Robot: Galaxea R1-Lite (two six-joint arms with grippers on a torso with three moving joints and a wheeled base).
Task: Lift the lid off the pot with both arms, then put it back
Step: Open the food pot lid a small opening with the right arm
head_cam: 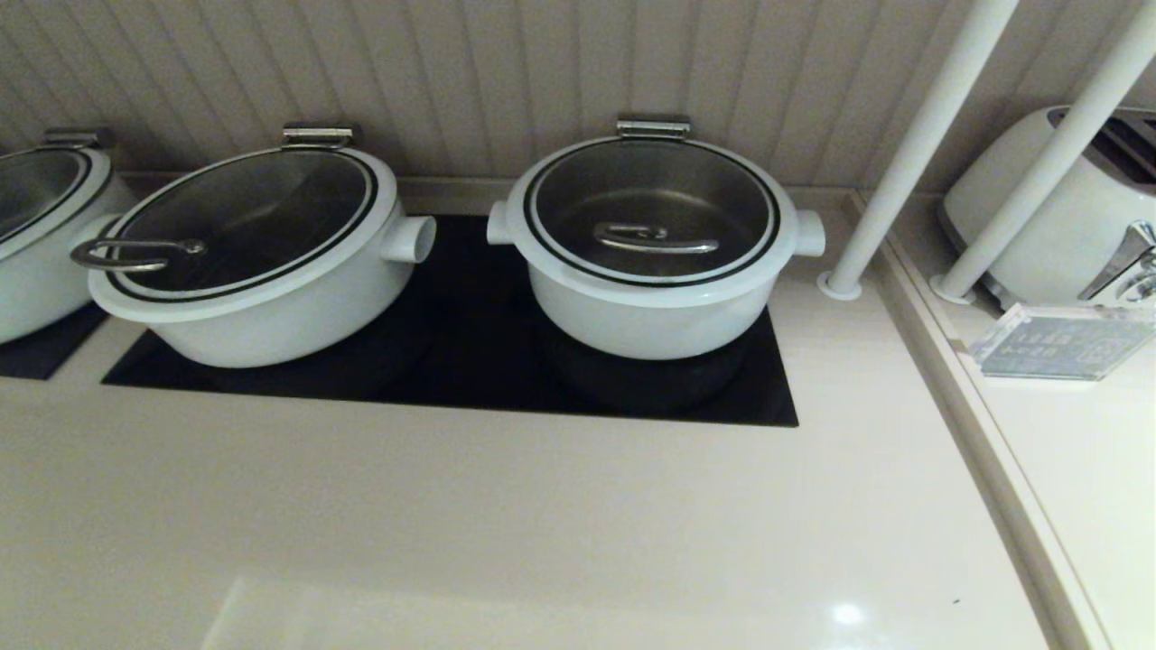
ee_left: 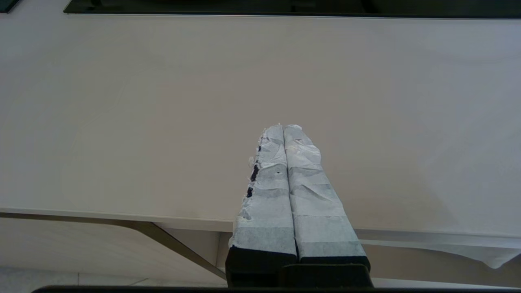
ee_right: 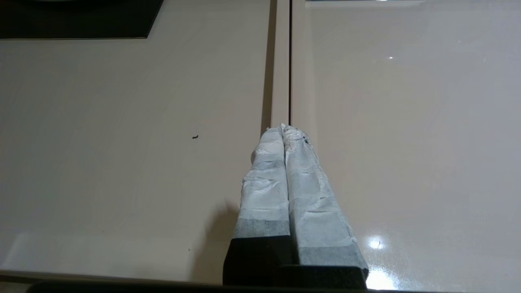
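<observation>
The pot (head_cam: 655,311) is round, deep and white with two stubby side handles, and stands on the black cooktop at centre right in the head view. Its glass lid (head_cam: 560,262), with white rim, black ring, flat steel handle (head_cam: 655,238) and rear hinge bracket (head_cam: 652,126), sits closed on it. Neither arm shows in the head view. My left gripper (ee_left: 283,127) is shut and empty over the bare beige counter near its front edge. My right gripper (ee_right: 283,127) is shut and empty over the counter at a seam, far from the pot.
A wider, shallower white pot (head_cam: 271,307) with a loop-handled lid stands left of the task pot, and another pot (head_cam: 36,271) at far left. Two white slanted poles (head_cam: 912,153) rise at the right. A white toaster (head_cam: 1057,217) and a clear sign block (head_cam: 1057,341) stand beyond them.
</observation>
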